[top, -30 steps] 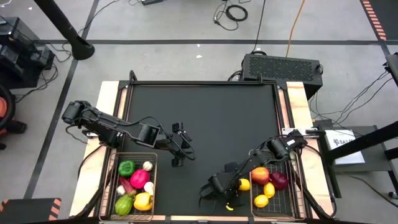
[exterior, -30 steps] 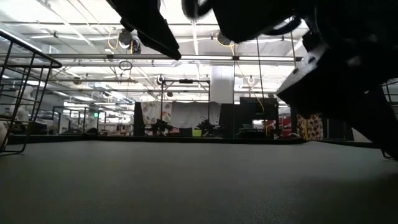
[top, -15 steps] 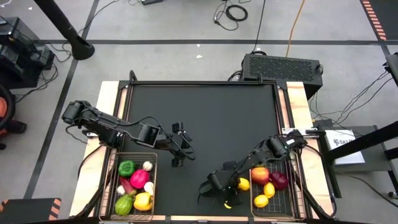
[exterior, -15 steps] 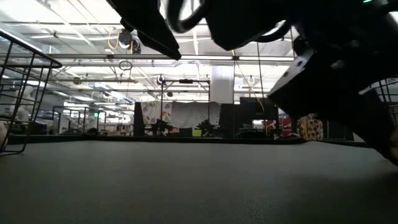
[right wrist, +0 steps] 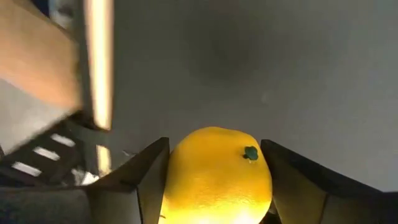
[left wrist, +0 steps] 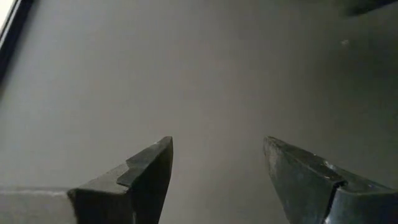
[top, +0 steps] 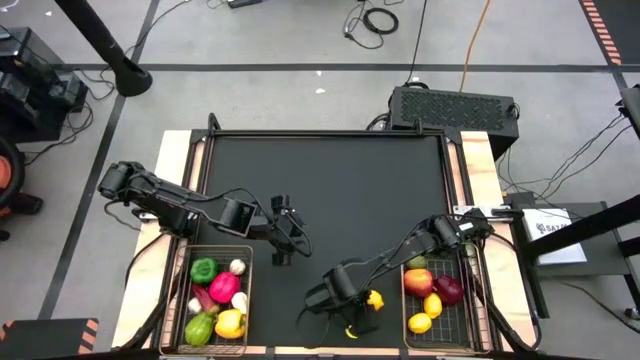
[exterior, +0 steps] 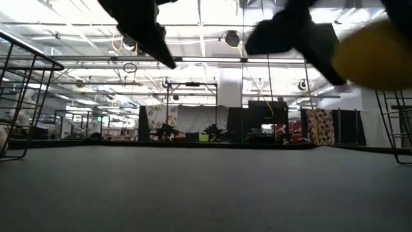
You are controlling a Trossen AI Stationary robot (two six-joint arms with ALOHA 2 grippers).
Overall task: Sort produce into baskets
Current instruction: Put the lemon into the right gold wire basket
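One long yellow toy banana [right wrist: 217, 177] sits between the right gripper's [top: 352, 322] two dark fingers, which close against its sides near the table's front edge. Its goal, the gold-rimmed wire-mesh basket of apples and lemons [top: 466, 322], lies just beside that gripper on the robot's right, so the carry looks like a short sideways move. Left gripper [left wrist: 214, 177] hangs over bare black tabletop [top: 340, 190], fingers parted and empty, near the other wire-mesh basket [top: 186, 282] of peppers.
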